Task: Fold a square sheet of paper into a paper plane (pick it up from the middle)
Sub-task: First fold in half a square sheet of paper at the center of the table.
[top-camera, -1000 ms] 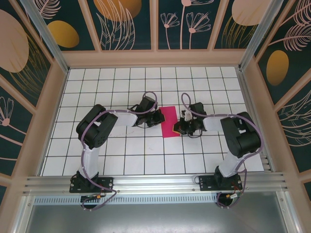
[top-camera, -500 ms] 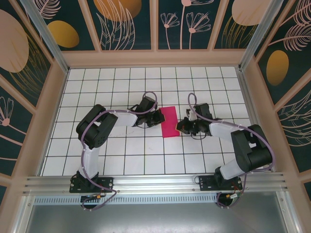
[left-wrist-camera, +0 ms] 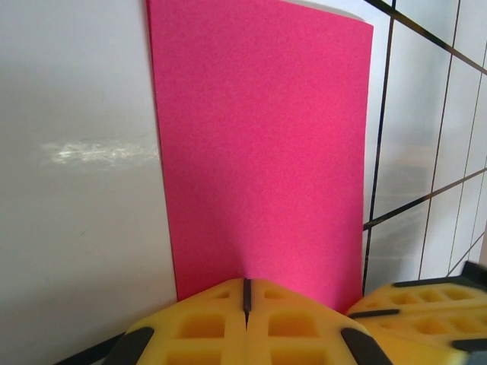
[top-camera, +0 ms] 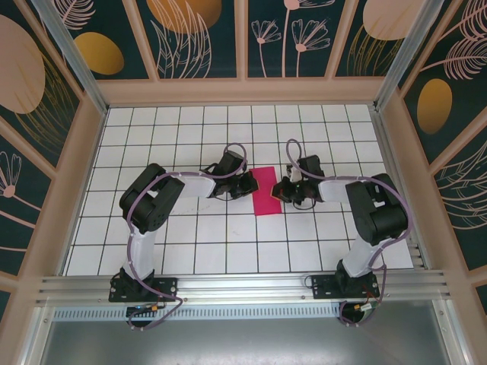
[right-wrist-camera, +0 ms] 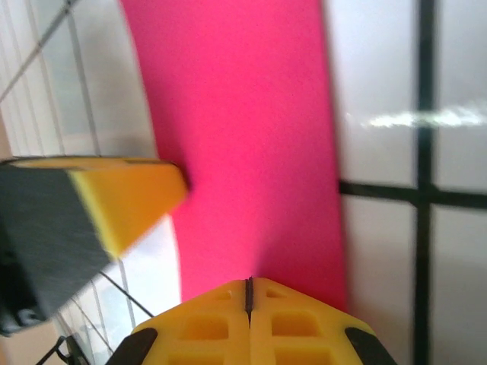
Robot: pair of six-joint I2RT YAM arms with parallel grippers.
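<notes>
The square sheet of paper (top-camera: 265, 191) is bright magenta-pink and lies flat on the white tiled table (top-camera: 228, 236) as a narrow upright rectangle, about one tile wide. A paper plane is out of view. My left gripper (top-camera: 248, 187) is shut, its tips resting at the paper's left edge. In the left wrist view the paper (left-wrist-camera: 259, 144) stretches away from the shut left gripper (left-wrist-camera: 246, 283). My right gripper (top-camera: 284, 190) is shut at the paper's right edge. The right wrist view has the paper (right-wrist-camera: 243, 129) running ahead of the shut right gripper (right-wrist-camera: 249, 281), with nothing between either pair of jaws.
Wooden walls (top-camera: 243, 91) with dark floral panels enclose the table on three sides. A metal rail (top-camera: 243, 285) runs along the near edge by the arm bases. White tiles lie open all around the paper. The other arm's yellow pad (right-wrist-camera: 125, 201) sits at the paper's side edge.
My right gripper drew back to the right off the paper, then returned up-left to its right edge. The left gripper and the paper stayed put.
</notes>
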